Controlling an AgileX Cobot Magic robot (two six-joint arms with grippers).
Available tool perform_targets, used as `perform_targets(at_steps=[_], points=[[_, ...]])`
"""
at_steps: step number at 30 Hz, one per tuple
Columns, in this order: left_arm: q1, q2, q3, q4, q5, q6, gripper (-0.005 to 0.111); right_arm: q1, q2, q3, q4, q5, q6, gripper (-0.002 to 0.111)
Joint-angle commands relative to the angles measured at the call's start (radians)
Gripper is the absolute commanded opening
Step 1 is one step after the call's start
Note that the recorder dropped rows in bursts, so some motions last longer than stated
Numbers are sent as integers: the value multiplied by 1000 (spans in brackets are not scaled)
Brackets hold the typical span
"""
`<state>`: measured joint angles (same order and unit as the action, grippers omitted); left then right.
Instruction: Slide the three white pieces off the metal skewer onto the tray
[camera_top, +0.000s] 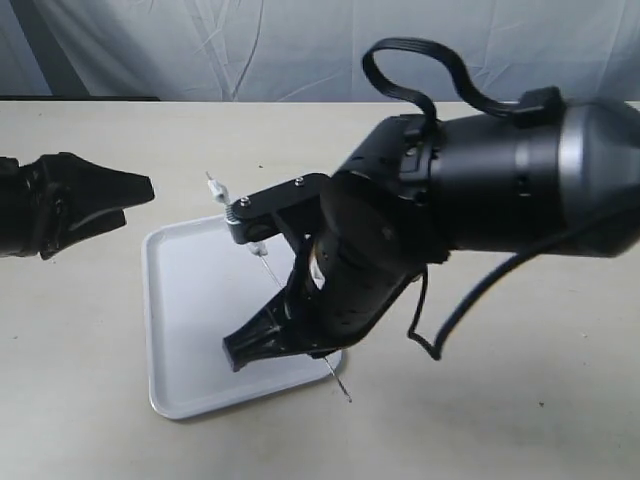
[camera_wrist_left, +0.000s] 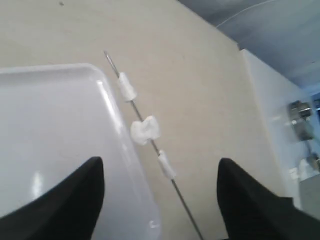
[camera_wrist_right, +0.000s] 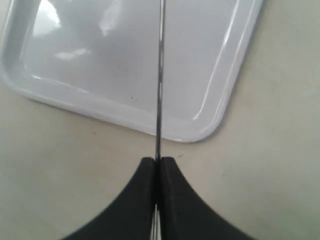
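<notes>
While clamping the metal skewer (camera_wrist_right: 160, 75) near its lower end, with the right gripper (camera_wrist_right: 157, 162) pressed fully closed around the thin rod, holds it slanting across the near right corner of the tray (camera_top: 190, 330) in the exterior view. Carries the three white pieces (camera_wrist_left: 145, 130) threaded in a row on the far part of the rod, spaced apart, just beside the tray's rim in the left wrist view. Shows the left gripper (camera_top: 135, 200) spread wide and empty, off to the left over the table (camera_top: 80, 350), clear of skewer and tray.
</notes>
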<state>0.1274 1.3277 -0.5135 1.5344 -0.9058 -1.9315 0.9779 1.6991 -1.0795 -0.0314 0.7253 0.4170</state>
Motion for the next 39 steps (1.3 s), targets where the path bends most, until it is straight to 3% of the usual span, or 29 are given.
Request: perform_targets(at_steps=[1,4,8,17,39], points=[[3,11,2,-84,-64,-11,62,-1,-75,84,4,-70,7,-1],[3,81,2,-69,-104,-31,62,0,-122,116,31,-104,7,-1],[-20,195,2,-194,-237,-8,62,22,-147,137,31,-104,7,-1],[-89,247,0,-286,-186,85,62,52,-148,137,24,-118,7,-1],[-91,314,-94,-274,-141,85,62,59,-148,137,31,-163,7,-1]])
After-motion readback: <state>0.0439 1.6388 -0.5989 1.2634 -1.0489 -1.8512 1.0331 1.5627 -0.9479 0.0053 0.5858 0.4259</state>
